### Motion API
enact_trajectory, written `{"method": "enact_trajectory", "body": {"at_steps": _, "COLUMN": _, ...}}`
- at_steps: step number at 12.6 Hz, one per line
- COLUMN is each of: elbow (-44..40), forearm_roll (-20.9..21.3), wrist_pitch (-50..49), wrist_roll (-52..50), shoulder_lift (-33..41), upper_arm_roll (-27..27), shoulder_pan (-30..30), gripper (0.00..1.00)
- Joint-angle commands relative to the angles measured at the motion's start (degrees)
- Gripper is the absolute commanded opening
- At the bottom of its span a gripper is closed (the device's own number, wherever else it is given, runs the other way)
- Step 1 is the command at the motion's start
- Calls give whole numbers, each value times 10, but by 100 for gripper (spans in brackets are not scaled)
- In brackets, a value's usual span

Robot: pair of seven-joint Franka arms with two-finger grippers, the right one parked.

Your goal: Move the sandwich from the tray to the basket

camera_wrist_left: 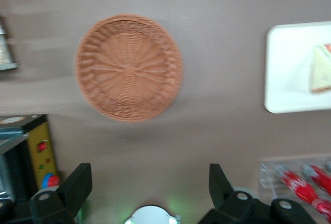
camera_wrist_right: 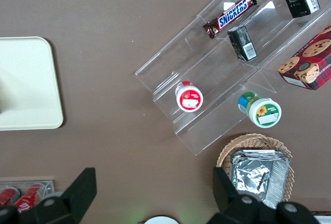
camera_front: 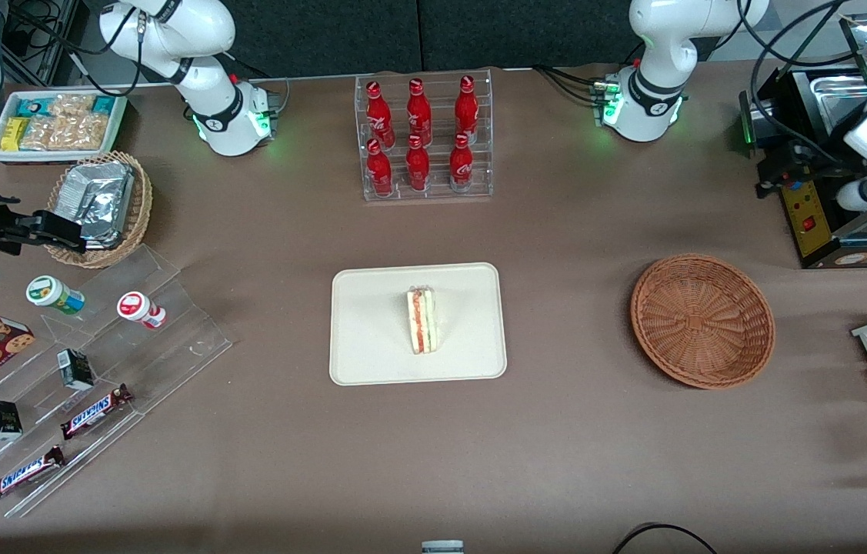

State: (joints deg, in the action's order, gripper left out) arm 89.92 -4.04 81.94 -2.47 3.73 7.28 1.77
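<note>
The tray (camera_front: 373, 327) lies below the level of the jaws, off toward the parked arm's end of the table; the basket (camera_front: 702, 322) is low too, less far from them sideways, and nearer the front camera than they are. The gripper (camera_wrist_left: 150, 168) hangs above the table near the working arm's end, its jaws wide apart and holding nothing. The sandwich (camera_front: 422, 320) sits on the tray, well apart from the jaws. It should be light, soft and easily crushed, its filling apt to slide. Best take it mid-length across its narrow width, pads flat on the bread, closing gently.
</note>
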Motion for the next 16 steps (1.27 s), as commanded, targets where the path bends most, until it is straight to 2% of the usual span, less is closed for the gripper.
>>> {"method": "enact_trajectory", "body": {"at_steps": 1, "elbow": -33, "forearm_roll": -80, "wrist_pitch": -17, "wrist_roll": 0, "shoulder_lift": -9, "upper_arm_roll": 30, "shoulder_pan": -2, "gripper": 100}}
{"method": "enact_trajectory", "body": {"at_steps": 3, "elbow": -32, "forearm_roll": -197, "wrist_pitch": 0, "wrist_roll": -3, "shoulder_lift": -40, "upper_arm_roll": 31, "shoulder_pan": -2, "gripper": 100}}
{"method": "enact_trajectory", "body": {"at_steps": 4, "elbow": -32, "forearm_roll": -224, "wrist_pitch": 24, "wrist_roll": -3, "shoulder_lift": -64, "upper_arm_roll": 50, "shoulder_pan": -3, "gripper": 100}}
{"method": "enact_trajectory", "body": {"at_steps": 5, "elbow": -28, "forearm_roll": -225, "wrist_pitch": 64, "wrist_roll": -16, "shoulder_lift": -83, "upper_arm_roll": 88, "shoulder_pan": -2, "gripper": 100}}
{"method": "enact_trajectory", "body": {"at_steps": 8, "elbow": -32, "forearm_roll": -216, "wrist_pitch": 174, "wrist_roll": -147, "shoulder_lift": -165, "upper_arm_roll": 170, "shoulder_pan": -3, "gripper": 100}}
{"method": "enact_trajectory", "body": {"at_steps": 10, "elbow": -31, "forearm_roll": -187, "wrist_pitch": 237, "wrist_roll": -193, "shoulder_lift": -208, "upper_arm_roll": 202, "shoulder_pan": -24, "gripper": 100}}
{"method": "enact_trajectory", "body": {"at_steps": 13, "elbow": -33, "forearm_roll": -132, "wrist_pitch": 341, "wrist_roll": -290, "shoulder_lift": -269, "upper_arm_roll": 202, "shoulder_pan": -89, "gripper": 100}}
{"method": "enact_trajectory", "body": {"at_steps": 16, "elbow": -33, "forearm_roll": -70, "wrist_pitch": 424, "wrist_roll": -352, "shoulder_lift": -325, "upper_arm_roll": 201, "shoulder_pan": -125, "gripper": 100}}
